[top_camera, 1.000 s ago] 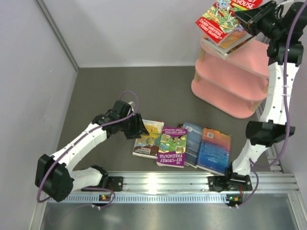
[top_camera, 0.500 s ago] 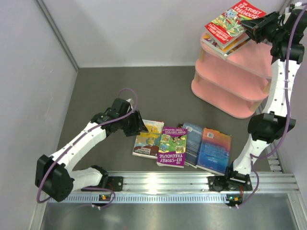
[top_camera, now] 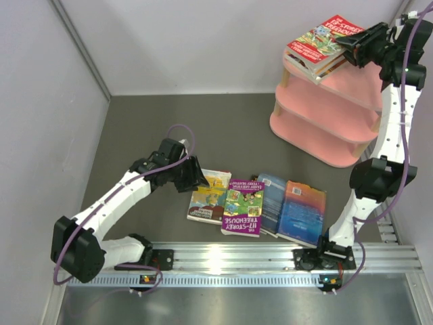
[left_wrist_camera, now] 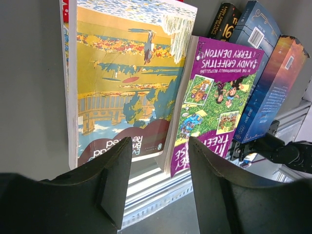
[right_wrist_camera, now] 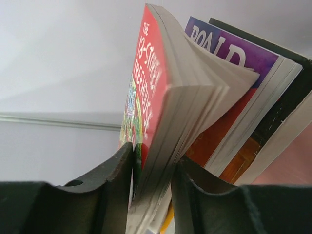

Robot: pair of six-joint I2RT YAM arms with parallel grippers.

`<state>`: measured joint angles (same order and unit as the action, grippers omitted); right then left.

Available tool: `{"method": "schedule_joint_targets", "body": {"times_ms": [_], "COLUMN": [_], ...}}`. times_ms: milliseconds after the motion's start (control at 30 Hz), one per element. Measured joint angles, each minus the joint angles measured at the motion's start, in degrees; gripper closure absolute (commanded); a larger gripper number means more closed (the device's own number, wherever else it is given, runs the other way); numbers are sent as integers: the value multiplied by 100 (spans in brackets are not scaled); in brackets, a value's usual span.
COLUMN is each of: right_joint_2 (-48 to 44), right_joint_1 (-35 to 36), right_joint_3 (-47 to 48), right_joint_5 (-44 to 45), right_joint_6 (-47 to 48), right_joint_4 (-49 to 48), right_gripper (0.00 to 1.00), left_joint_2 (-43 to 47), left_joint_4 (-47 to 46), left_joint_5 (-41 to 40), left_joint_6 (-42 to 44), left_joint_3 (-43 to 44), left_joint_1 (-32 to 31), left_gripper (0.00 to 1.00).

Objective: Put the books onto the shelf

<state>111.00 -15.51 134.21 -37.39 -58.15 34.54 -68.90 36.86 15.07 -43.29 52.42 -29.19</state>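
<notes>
The red Treehouse book [top_camera: 323,39] is laid atop the purple Roald Dahl book [right_wrist_camera: 243,53] on the shelf [top_camera: 325,115] top tier, its edge clamped by the right end effector [top_camera: 350,46]. The left end effector [left_wrist_camera: 158,161] is held partly open, empty, over the yellow book [left_wrist_camera: 122,83] on the worktop [top_camera: 149,128].

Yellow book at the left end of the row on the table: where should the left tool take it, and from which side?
Probably its left long edge, approached from the bare table on that side. The yellow book lies flat, so only its edges offer a pinch, and the purple book sits against its right edge. The left tool, open, hovers above it.
</notes>
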Motion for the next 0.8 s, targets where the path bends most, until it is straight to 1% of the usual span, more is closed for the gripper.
{"method": "schedule_joint_targets", "body": {"times_ms": [100, 133, 167, 267, 300, 433, 600, 800], "right_joint_2": [2, 2, 2, 2, 2, -26, -361, -662], "right_joint_1": [-7, -7, -7, -13, -17, -50, -168, -433], "right_joint_3": [-4, -24, -35, -66, -66, -114, -564, -916], "right_joint_5": [2, 2, -2, -4, -11, -42, -17, 44], "right_joint_6": [72, 105, 131, 186, 205, 299, 522, 820], "right_joint_4": [11, 4, 13, 22, 24, -2, -26, 199], "right_gripper": [57, 54, 48, 38, 37, 35, 34, 32], "left_joint_2": [0, 0, 0, 0, 0, 0, -24, -179], "left_joint_4": [2, 2, 2, 2, 2, 2, -4, -33], "left_joint_5": [0, 0, 0, 0, 0, 2, 28, 55], "left_joint_6": [0, 0, 0, 0, 0, 0, 0, 17], "left_joint_3": [0, 0, 0, 0, 0, 0, 0, 11], "left_joint_1": [2, 4, 7, 17, 17, 22, 22, 22], "left_gripper": [45, 45, 46, 46, 46, 46, 46, 46]}}
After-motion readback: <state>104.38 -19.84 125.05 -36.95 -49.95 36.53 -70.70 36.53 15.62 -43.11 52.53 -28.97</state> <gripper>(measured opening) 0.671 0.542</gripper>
